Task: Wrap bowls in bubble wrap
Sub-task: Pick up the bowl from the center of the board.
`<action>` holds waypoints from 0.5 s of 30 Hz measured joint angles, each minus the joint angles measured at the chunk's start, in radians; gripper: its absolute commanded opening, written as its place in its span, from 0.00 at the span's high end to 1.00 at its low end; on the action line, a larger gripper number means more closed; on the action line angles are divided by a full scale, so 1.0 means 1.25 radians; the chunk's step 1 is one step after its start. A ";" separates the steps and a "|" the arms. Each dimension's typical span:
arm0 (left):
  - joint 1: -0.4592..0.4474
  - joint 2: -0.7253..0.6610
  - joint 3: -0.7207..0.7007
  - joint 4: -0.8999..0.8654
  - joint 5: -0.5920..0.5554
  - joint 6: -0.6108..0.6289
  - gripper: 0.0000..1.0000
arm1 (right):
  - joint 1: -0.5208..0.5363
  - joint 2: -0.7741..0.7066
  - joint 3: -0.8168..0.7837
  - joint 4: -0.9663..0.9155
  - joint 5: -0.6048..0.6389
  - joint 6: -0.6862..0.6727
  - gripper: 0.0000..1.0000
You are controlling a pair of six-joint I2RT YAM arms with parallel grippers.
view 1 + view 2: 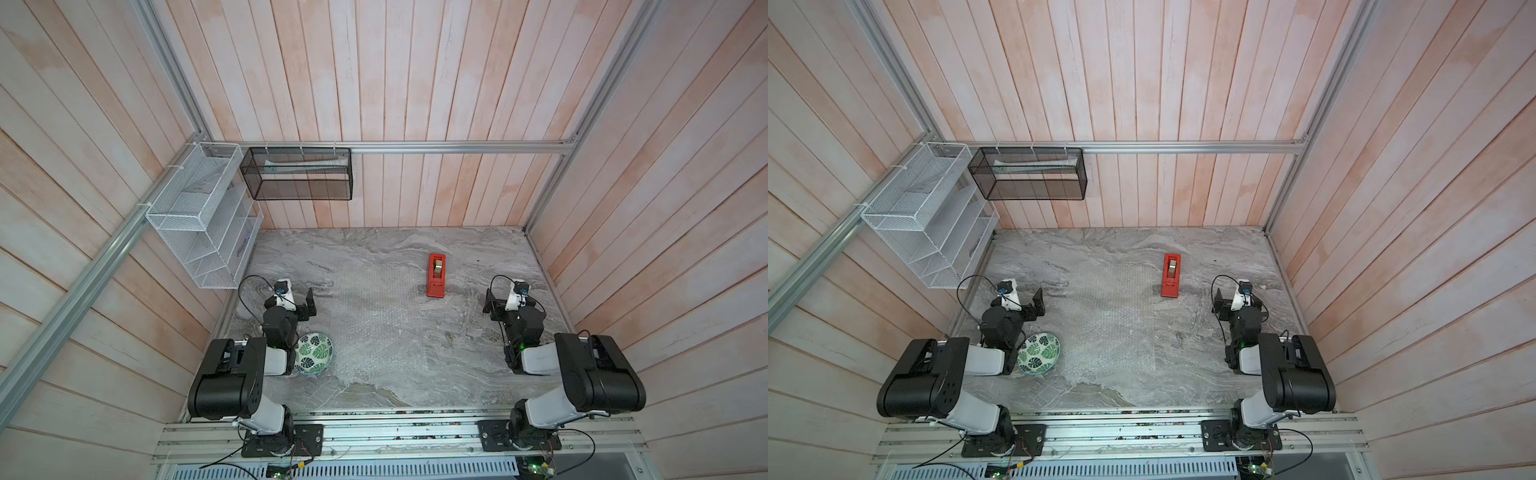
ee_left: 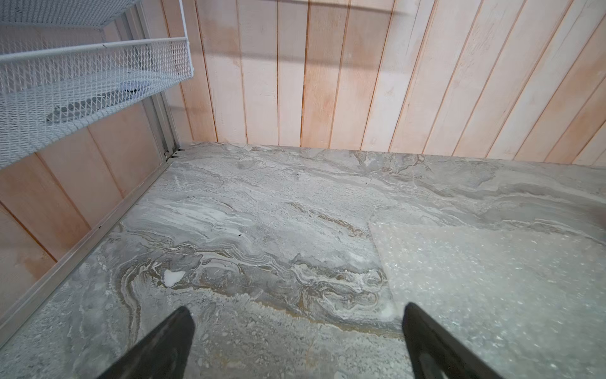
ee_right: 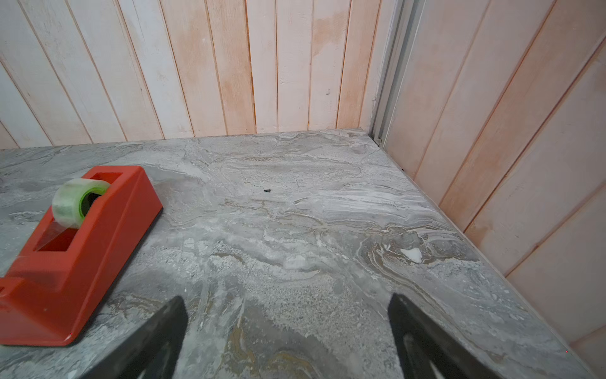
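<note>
The middle of the table (image 1: 374, 249) is free. Only the bubble wrap (image 1: 374, 324) lies there, flat, and is no bar to a low pass. The red tape dispenser (image 1: 436, 276) stands just beside the sheet's far right edge, between the centre and the right gripper (image 1: 490, 303). The bowl (image 1: 313, 355) sits at the near left, tight against the left arm (image 1: 276, 360); it may be touching, but the arm hides that edge. Ahead of the left gripper (image 2: 298, 311), bare marble runs to the plank walls (image 1: 415, 83), though the white wire rack (image 1: 199, 232) overhangs that corner. Nothing stands between either pair of spread jaws.
</note>
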 measured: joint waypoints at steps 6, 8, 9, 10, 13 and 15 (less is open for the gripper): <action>0.000 0.000 0.000 0.000 0.000 0.000 0.00 | 0.000 0.000 0.000 0.000 0.000 0.000 0.02; 0.000 0.000 0.001 0.000 0.000 0.000 0.00 | 0.000 0.000 0.000 0.000 0.000 0.000 0.02; 0.000 0.000 0.001 0.000 0.000 0.000 0.00 | 0.000 0.000 0.000 0.000 0.000 0.000 0.02; 0.000 0.000 0.001 0.000 0.000 0.000 0.00 | 0.000 0.000 0.000 0.000 0.000 0.000 0.02; 0.000 0.000 0.002 0.000 0.000 0.000 0.00 | 0.000 0.000 0.000 0.000 0.000 -0.001 0.02; 0.000 0.000 0.002 0.000 0.000 0.000 0.00 | 0.000 0.000 0.000 0.000 0.000 -0.002 0.02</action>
